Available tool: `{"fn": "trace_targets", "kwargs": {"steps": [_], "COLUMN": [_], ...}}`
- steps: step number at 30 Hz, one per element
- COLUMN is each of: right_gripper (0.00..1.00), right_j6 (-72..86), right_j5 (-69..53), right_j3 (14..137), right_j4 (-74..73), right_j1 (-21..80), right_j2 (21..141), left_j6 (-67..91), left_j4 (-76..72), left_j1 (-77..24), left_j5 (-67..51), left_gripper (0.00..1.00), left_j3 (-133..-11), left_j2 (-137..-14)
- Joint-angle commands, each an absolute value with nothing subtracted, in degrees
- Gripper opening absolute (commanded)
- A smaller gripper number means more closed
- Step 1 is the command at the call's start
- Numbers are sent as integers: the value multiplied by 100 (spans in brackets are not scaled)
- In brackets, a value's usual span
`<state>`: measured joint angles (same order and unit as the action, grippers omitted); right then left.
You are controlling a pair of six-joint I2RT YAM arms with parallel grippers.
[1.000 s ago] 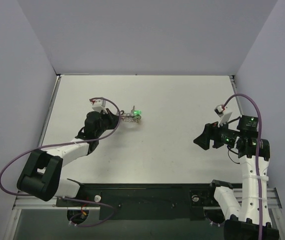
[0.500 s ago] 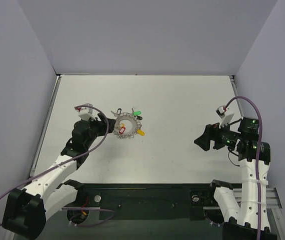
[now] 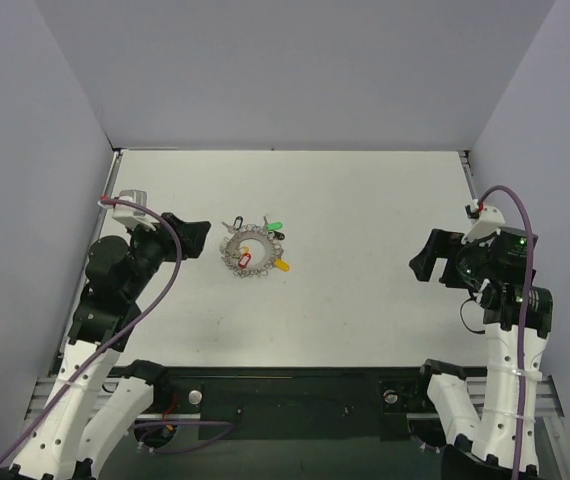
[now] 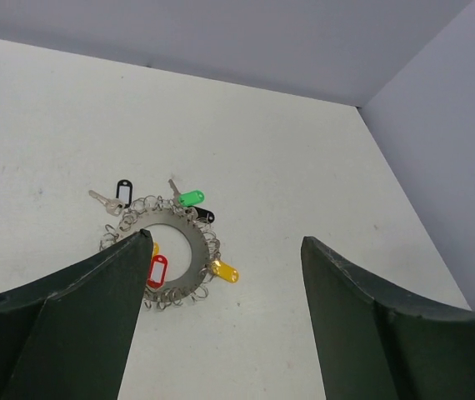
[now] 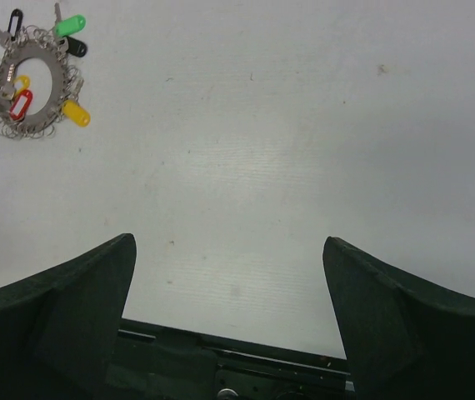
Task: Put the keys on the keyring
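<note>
The keyring point(image 3: 247, 252) lies flat on the white table, a silvery ring with small wire loops round its rim. Keys hang from it by coloured tags: green point(image 3: 274, 226), yellow point(image 3: 282, 266), red point(image 3: 245, 259) and black point(image 3: 237, 222). My left gripper point(image 3: 190, 238) stands open just left of the ring, not touching it. In the left wrist view the keyring point(image 4: 196, 250) shows past the open left gripper point(image 4: 225, 240), nothing between its fingers. My right gripper point(image 3: 427, 262) hangs open far to the right. Its wrist view has the keyring point(image 5: 44, 54) at top left and the open right gripper point(image 5: 228, 240) empty.
Grey walls point(image 3: 65, 150) close in the table on the left, back and right. A black rail point(image 3: 295, 395) with the arm bases runs along the near edge. White tabletop point(image 3: 355, 230) spreads between the keyring and the right gripper.
My left gripper opened, let go of the keyring and drew back to the left; the ring now lies flat on the table. The right gripper opened wider and pulled back right.
</note>
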<state>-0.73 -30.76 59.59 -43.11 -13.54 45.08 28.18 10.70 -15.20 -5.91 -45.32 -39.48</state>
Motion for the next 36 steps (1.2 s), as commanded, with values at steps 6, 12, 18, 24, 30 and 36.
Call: {"fn": "trace_targets", "kwargs": {"steps": [6,12,18,24,30,36], "right_gripper": [89,90,90,90,91,91], "right_j6": [913,1072,1134,1142,1230,1309], "right_j5": [-2005,-1820,-1828,-1889,-1942,-1960], "right_j3": [5714,5590,5581,5502,5467,5423], "right_j4": [-3701,-3481,-3410,-3279,-3146,-3120], "right_j1": [-1380,-1397,-1433,-1441,-1441,-1441], "right_j2": [4104,4052,4113,4157,4140,3990], "left_j6": [2461,2628,2611,2417,2294,2417], "left_j4": [1854,1767,1749,1627,1065,826], "left_j1": [-1485,-1485,-1494,-1485,-1494,-1494], "left_j5": [-861,-993,-958,-1089,-1344,-1477], "left_gripper": [83,84,84,84,85,85], "left_j3": [-4720,-4421,-4351,-4298,-3929,-3709], "left_j2": [-3595,-3507,-3437,-3463,-3410,-3244]}}
